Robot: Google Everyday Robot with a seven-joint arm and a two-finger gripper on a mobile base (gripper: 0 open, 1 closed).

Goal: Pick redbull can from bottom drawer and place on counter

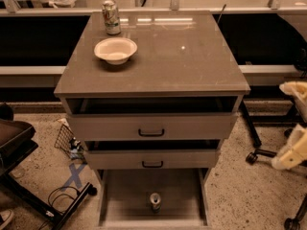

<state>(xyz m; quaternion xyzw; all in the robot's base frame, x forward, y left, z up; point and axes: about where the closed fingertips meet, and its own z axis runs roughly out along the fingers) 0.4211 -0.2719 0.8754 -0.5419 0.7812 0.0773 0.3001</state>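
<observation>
The redbull can (155, 201) stands upright in the open bottom drawer (124, 200), near its front middle, showing its silver top. The counter (158, 51) is the glossy grey-brown top of the cabinet. My gripper (293, 128) is at the far right edge of the view, a pale cream shape beside the cabinet at about the height of the upper drawers. It is well to the right of the can and above it, touching nothing.
A white bowl (115, 50) and a green-and-white can (111, 17) stand on the counter's back left. Two upper drawers with black handles (151, 132) sit slightly open. A black chair base (43, 195) is at left, a wheeled stand (254, 155) at right.
</observation>
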